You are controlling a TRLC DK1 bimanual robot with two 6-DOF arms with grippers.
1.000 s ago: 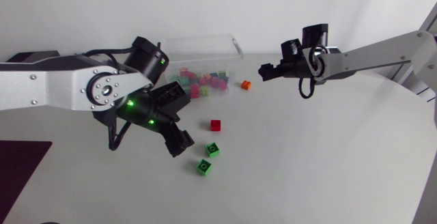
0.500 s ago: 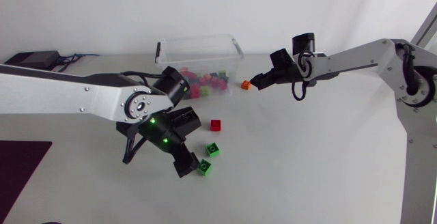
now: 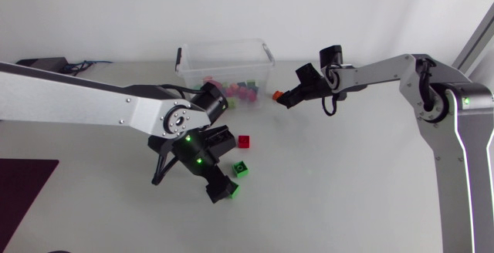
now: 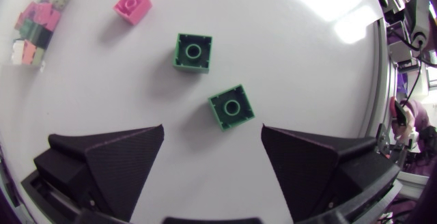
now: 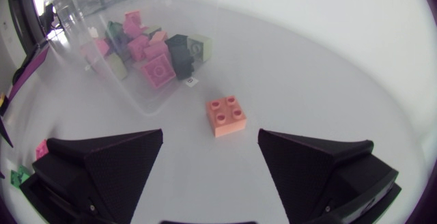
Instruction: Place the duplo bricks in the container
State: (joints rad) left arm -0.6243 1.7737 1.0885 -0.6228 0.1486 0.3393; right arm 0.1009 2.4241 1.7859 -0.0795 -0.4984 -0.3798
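Two green bricks lie on the white table: one (image 3: 241, 169) (image 4: 192, 52) further off, one (image 3: 234, 190) (image 4: 231, 107) just ahead of my left gripper (image 3: 221, 190) (image 4: 212, 149), which hangs open over it without touching. A red brick (image 3: 244, 140) (image 4: 133, 7) lies beyond them. An orange brick (image 3: 278, 95) (image 5: 226, 115) sits beside the clear container (image 3: 224, 60) (image 5: 130, 91), which holds several pink, green and dark bricks. My right gripper (image 3: 287, 99) (image 5: 210, 149) is open just short of the orange brick, its fingers to either side.
A dark mat (image 3: 23, 183) lies at the table's front left. The table's right half and front are bare white surface. The container stands at the back middle, between the two arms.
My left gripper has swung right and down from beside the red brick to the nearer green brick. My right gripper has come left and lower, up to the orange brick.
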